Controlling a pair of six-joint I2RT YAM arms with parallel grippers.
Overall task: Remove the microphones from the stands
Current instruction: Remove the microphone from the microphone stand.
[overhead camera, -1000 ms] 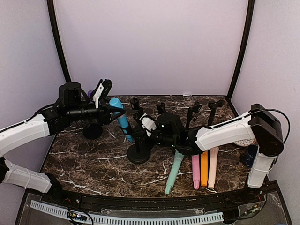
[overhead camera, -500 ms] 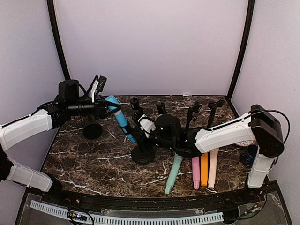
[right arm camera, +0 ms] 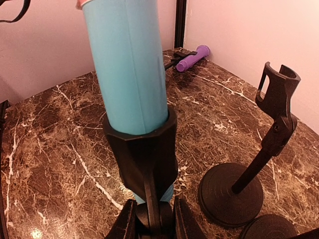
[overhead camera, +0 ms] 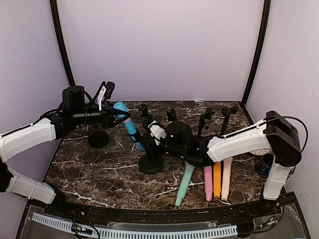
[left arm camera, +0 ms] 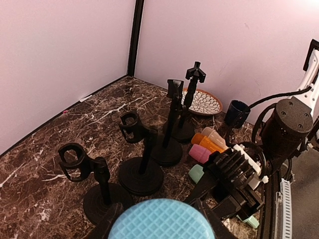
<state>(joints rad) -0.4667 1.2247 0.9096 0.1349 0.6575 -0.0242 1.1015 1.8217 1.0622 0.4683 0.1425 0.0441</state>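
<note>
Blue and slanted, the mic [overhead camera: 130,128] is sitting left of centre in the overhead view. Its lower body is resting in the clip [right arm camera: 142,149] of the stand [overhead camera: 150,163] and its mesh head is pointing toward the upper left of the frame. The left tool [overhead camera: 114,113] is pinching that head: in the left wrist view the blue mesh is filling the bottom centre, with a dark finger [left arm camera: 107,230] pressing at each side. The right tool [right arm camera: 155,223] is clamping the stand's stem just beneath the clip, its two fingers showing at the bottom edge of the right wrist view, so it is bracing the stand on the bench [overhead camera: 94,169]. The step in hand, as I am reading it, is the pull itself. Both grasps are looking set and the mic is not yet out, since the clip is wrapping its barrel all round. The next move is calling for the left tool to draw the mic along its own axis, up and toward the upper left. Meanwhile the right tool should be holding the stem down so the stand is not tipping or dragging. Empty stands [left arm camera: 144,169] are crowding the centre of the left wrist view, so the pull is needing a clean line away from them.
</note>
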